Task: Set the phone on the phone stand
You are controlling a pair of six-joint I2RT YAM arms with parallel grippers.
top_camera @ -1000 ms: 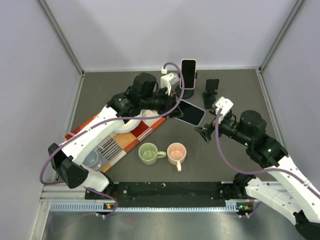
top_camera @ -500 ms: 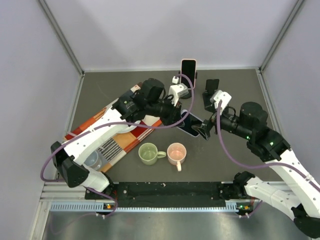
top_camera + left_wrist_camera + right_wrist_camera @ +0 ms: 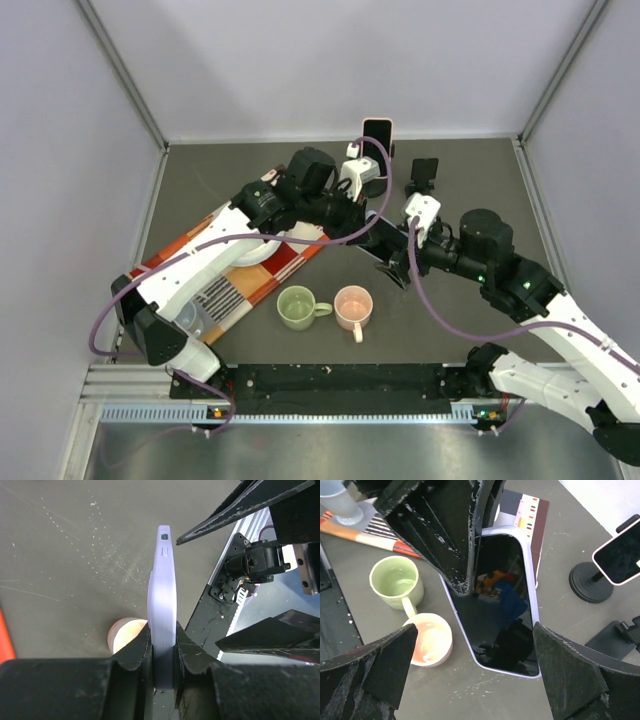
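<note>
We see the left gripper [image 3: 164,647] closed tight on the phone [image 3: 163,592], its two fingers pinching the flat faces at one end so that the lavender edge stands up between them. The phone is held over the table [image 3: 480,200], behind the mugs and well short of the stand [image 3: 423,178], which sits bare at the back. From the right wrist we look onto the dark screen, with the left fingers [image 3: 452,545] clamped on its upper end. The right gripper [image 3: 475,626] is spread wide and has hold of nothing; its fingers flank the phone's free end, and we cannot tell whether either one touches it. The green mug [image 3: 395,582] and the pink mug [image 3: 432,640] stand on the table well below the phone. A pink phone [image 3: 620,555] rests upright on a round stand [image 3: 587,582] near the bare one.
</note>
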